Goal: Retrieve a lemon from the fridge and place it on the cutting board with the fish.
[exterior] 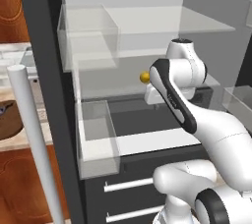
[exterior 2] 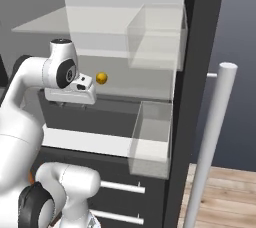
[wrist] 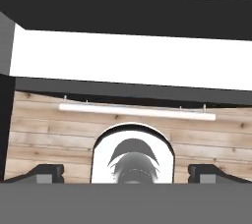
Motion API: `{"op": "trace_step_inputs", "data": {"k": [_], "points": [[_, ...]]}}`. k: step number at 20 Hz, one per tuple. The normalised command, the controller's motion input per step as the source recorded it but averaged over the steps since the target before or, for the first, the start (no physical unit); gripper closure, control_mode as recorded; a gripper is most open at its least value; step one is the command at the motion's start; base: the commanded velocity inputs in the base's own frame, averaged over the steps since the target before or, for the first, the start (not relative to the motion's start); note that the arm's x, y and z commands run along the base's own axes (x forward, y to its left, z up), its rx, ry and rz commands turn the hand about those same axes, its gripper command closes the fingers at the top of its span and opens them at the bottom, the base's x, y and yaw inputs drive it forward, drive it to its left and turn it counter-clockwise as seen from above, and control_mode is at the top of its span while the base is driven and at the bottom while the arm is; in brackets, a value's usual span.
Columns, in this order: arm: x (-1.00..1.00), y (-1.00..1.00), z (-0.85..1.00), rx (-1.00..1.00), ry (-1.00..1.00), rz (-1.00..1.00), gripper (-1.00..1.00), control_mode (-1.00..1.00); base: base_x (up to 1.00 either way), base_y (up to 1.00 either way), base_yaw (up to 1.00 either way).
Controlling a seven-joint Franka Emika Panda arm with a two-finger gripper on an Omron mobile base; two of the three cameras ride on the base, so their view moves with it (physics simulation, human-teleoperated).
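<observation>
Two dark finger tips (wrist: 47,173) stand far apart at the bottom corners of the hand view, so the jaws are spread wide with nothing between them, facing down at a white drawer handle (wrist: 138,111) and plank floor (wrist: 49,129). From the base views, the hand (exterior 2: 70,92) hovers just in front of the open fridge (exterior: 49,70), above the lower drawer. The lemon (exterior: 144,77) sits on a clear shelf (exterior: 123,85) just beside the wrist, probably a little behind it. A cutting board (exterior: 9,120) edge shows on the tabletop (exterior: 29,142) at left.
</observation>
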Motion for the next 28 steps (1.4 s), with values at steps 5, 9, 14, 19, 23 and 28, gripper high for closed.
{"op": "trace_step_inputs", "data": {"k": [5, 9, 14, 19, 23, 28], "points": [[0.00, 0.00, 0.00, 0.00, 0.00, 0.00, -1.00, 1.00, 0.35, -0.02, 0.07], [0.00, 0.00, 0.00, 0.00, 0.00, 0.00, -1.00, 1.00, 0.34, -0.03, 0.07], [0.00, 0.00, 0.00, 0.00, 0.00, 0.00, -1.00, 1.00, 0.36, -0.02, 0.07], [0.00, 0.00, 0.00, 0.00, 0.00, 0.00, -1.00, 1.00, 0.34, 0.00, 0.07], [0.07, -0.01, 0.00, 0.00, -0.01, 0.01, -1.00, -1.00, 0.23, -0.01, 0.05], [0.23, -0.11, 0.00, 0.00, -0.16, 0.03, -1.00, -1.00, 0.00, 0.00, 0.00]]}}
